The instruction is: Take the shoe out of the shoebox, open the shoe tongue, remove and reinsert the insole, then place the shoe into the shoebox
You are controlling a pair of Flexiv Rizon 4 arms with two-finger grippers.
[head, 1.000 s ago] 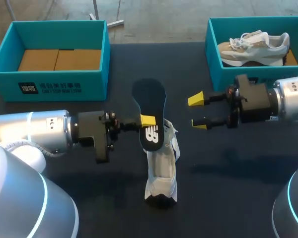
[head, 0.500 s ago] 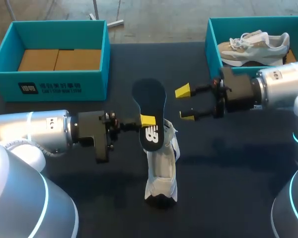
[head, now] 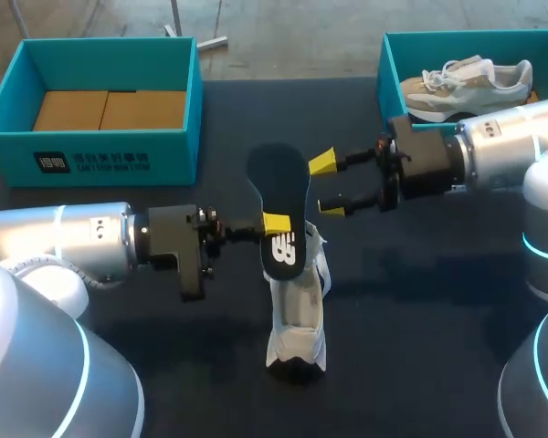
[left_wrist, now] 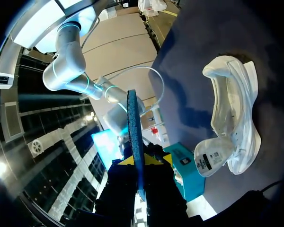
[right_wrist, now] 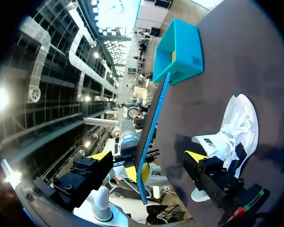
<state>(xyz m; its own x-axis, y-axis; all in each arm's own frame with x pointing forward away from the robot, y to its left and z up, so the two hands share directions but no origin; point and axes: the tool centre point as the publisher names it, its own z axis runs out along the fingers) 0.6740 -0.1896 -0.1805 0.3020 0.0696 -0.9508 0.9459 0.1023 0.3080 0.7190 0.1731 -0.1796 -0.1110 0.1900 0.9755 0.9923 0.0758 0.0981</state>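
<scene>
**Item 1. Right gripper [head: 327, 185]:** one. Over the last second it has travelled from in front of the right-hand box toward the table's middle. Its yellow-tipped fingers now stand just beside the insole's far edge. They are spread wide and hold nothing. The right wrist view shows the insole edge-on ahead of the gap between them.

**Item 2. Left gripper [head: 276, 224]:** one. It is clamped narrowly on the insole near its lower half. Its position has barely changed over the same second.

**Item 3. Dark, flat foam insole with a white logo [head: 279, 187]:** one. It is out of the shoe and held up roughly flat over the table's middle. Whether its lower end touches the shoe cannot be told.

**Item 4. White mesh sneaker [head: 297, 306]:** one on the dark table, below the insole, with its tongue pulled open. Second beige-and-white sneaker [head: 466, 87]: one, lying inside the right-hand box.

**Item 5. Teal cardboard shoeboxes:** two. The left one [head: 100, 151] holds only a brown cardboard liner [head: 110, 109]. The right one [head: 393, 82] stands behind the right arm.

**Note.** Removal looks complete. The right arm's approach suggests a second grip on the insole, likely to steady or take it for reinsertion. Reinsertion and boxing are not yet done.
</scene>
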